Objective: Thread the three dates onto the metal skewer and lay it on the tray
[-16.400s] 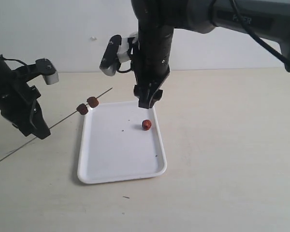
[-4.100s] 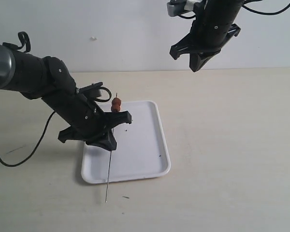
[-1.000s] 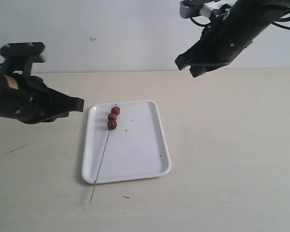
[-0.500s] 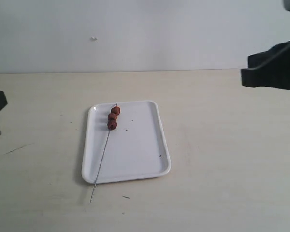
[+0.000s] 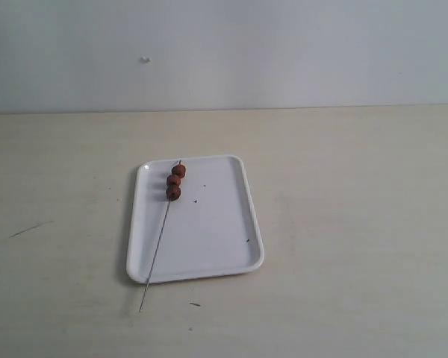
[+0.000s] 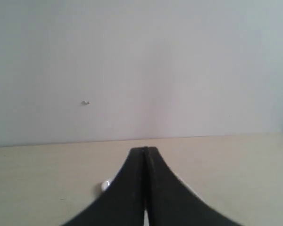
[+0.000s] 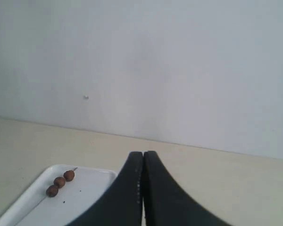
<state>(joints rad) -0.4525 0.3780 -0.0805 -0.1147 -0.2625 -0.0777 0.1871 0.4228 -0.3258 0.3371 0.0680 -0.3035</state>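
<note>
The white tray [image 5: 209,239] lies flat on the tan table. Along its left side lies the thin metal skewer [image 5: 159,242], its lower end poking past the tray's near rim onto the table. Three reddish-brown dates [image 5: 174,181] sit in a row on the skewer near its far end. Neither arm shows in the exterior view. My left gripper [image 6: 145,149] is shut with nothing in it, and a bit of tray rim [image 6: 105,185] peeks beside it. My right gripper [image 7: 143,154] is shut and empty too, with the tray [image 7: 89,197] and the dates [image 7: 60,182] off to one side.
A pale wall [image 5: 224,52] with a small mark [image 5: 144,60] backs the table. A short dark scratch [image 5: 28,229] lies on the table left of the tray, and a small dark fleck [image 5: 195,303] lies near the tray's front edge.
Both arms have pulled out of the exterior view, the left one off to the left and the right one off to the right. The loaded skewer stays still on the tray.
</note>
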